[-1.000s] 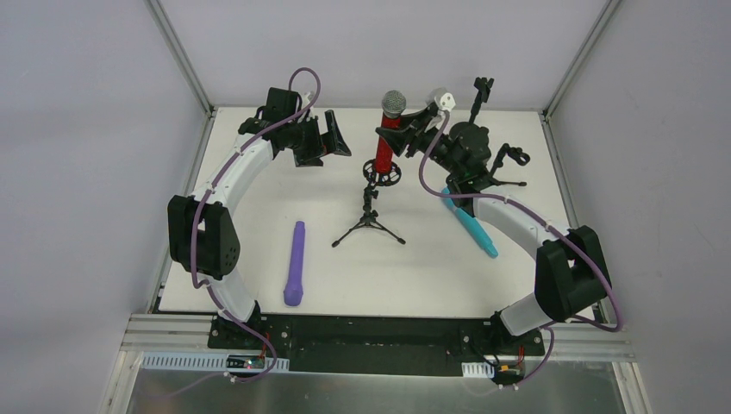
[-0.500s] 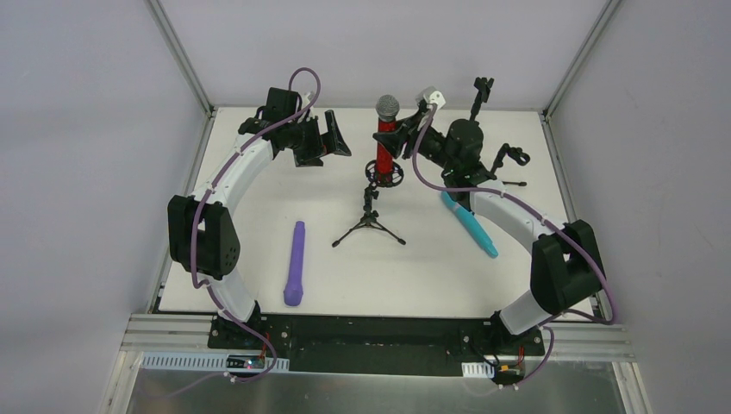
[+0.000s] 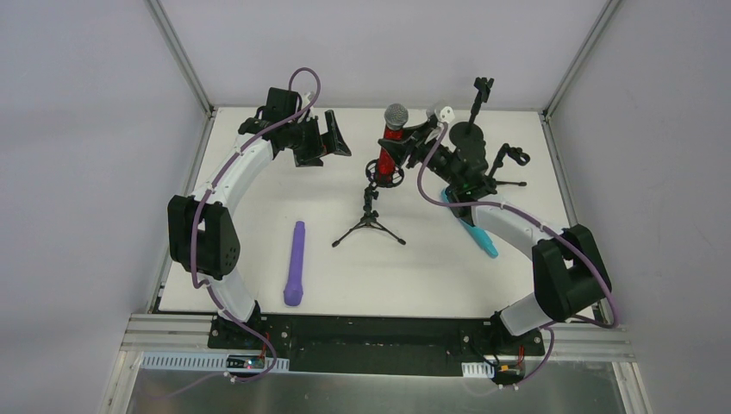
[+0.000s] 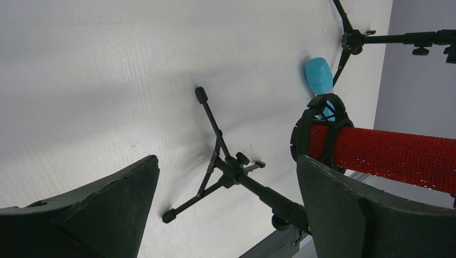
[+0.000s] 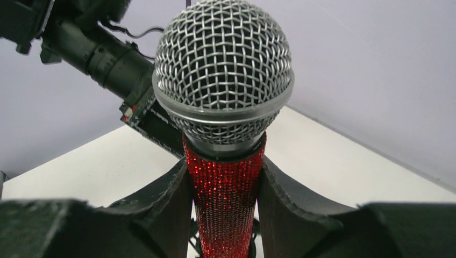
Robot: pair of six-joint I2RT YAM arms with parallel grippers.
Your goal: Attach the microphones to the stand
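My right gripper [image 3: 403, 142] is shut on the red microphone [image 3: 388, 155], which stands nearly upright with its grey mesh head [image 5: 223, 70] on top. In the right wrist view both fingers [image 5: 169, 207] press on its glittering body. The microphone's lower end [image 4: 376, 155] sits in the black ring clip [image 4: 314, 134] of the tripod stand [image 3: 371, 220]. To the left of the stand my left gripper [image 3: 332, 138] hangs open and holds nothing. The purple microphone [image 3: 296, 263] lies at the front left. Partly under my right arm lies the cyan microphone [image 3: 481, 235].
Two more black stands are at the back right, one upright [image 3: 478, 93] and one lower with a clip [image 3: 510, 159]. The table's white top ends at a metal frame on each side, with grey walls behind it.
My right gripper has swung the red microphone slightly left, then back right and lower at the stand's ring. The left arm and the two lying microphones have not moved.
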